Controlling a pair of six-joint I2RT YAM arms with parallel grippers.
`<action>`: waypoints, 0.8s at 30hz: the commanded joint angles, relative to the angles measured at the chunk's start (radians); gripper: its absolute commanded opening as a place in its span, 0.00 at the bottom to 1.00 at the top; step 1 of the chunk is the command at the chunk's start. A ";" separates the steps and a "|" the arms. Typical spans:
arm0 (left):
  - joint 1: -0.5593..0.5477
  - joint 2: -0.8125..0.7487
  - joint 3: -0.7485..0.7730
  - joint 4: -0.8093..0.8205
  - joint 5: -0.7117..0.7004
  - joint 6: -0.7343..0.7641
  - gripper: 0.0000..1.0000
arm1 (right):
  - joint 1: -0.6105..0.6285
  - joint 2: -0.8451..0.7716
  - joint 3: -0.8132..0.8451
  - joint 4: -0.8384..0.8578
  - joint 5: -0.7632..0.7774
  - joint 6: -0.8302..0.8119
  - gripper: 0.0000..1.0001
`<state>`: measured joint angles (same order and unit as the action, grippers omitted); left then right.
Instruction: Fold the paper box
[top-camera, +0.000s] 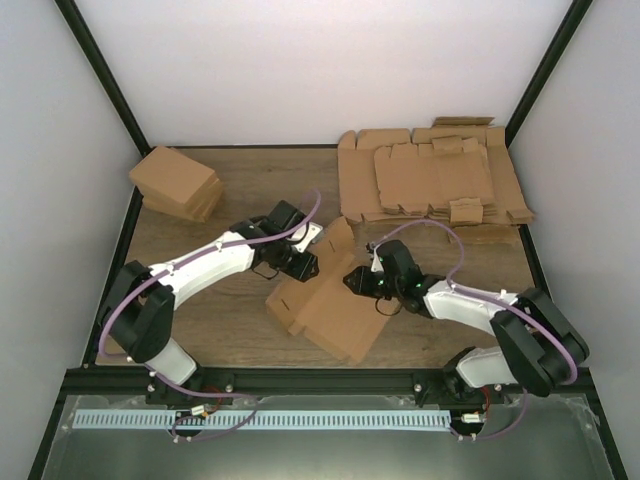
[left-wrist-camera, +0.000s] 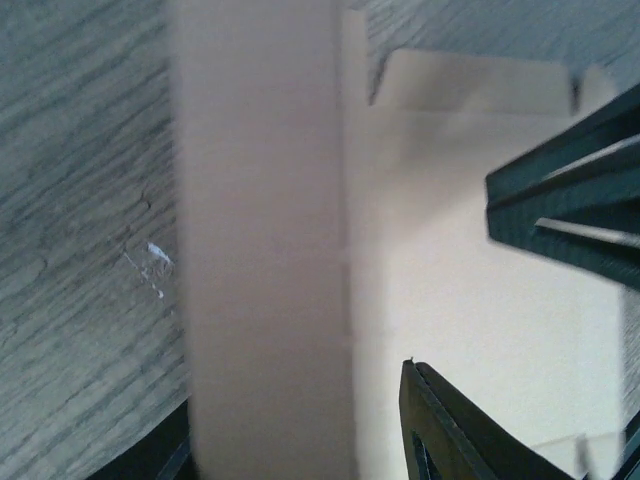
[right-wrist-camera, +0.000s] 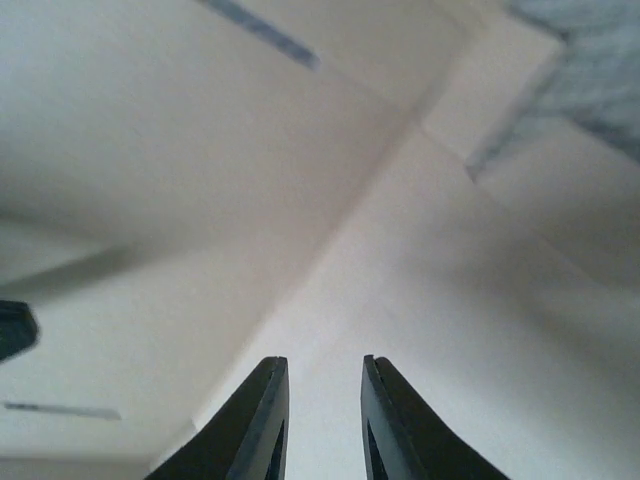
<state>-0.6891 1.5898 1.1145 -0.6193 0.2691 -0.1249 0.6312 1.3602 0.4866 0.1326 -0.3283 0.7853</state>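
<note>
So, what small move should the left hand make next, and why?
Probably the left hand should tip the raised flap over its crease, toward the middle of the paper box. That flap stands upright between its fingers, the rest of the box lies on the table, and the right hand hovers over it, fingers slightly apart, holding nothing.

A: From above, the left gripper (top-camera: 300, 262) and the right gripper (top-camera: 358, 280) cover part of the far side of the paper box (top-camera: 335, 305), and their fingertips are too small to read.
B: Does the left wrist view help?
A: Barely. The upright flap (left-wrist-camera: 265, 250) is a close blur, cut off top and bottom; whether the fingers (left-wrist-camera: 450, 430) pinch it cannot be told.
B: And the right wrist view?
A: Soft cardboard, creases smeared, with a dark shape (right-wrist-camera: 14, 330) clipped by the left edge.
</note>
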 joint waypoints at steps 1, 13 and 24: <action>-0.009 0.018 0.006 -0.050 -0.012 0.022 0.44 | -0.008 -0.049 0.106 -0.130 0.138 -0.117 0.23; -0.027 0.001 0.000 -0.047 -0.036 0.022 0.40 | -0.126 -0.037 0.299 -0.366 0.065 -0.216 0.21; -0.052 0.021 0.010 -0.063 -0.178 0.021 0.05 | -0.126 -0.149 0.072 -0.484 -0.071 -0.178 0.20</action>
<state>-0.7166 1.6016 1.1099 -0.6682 0.2012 -0.1173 0.5034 1.2549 0.6182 -0.2775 -0.3294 0.5884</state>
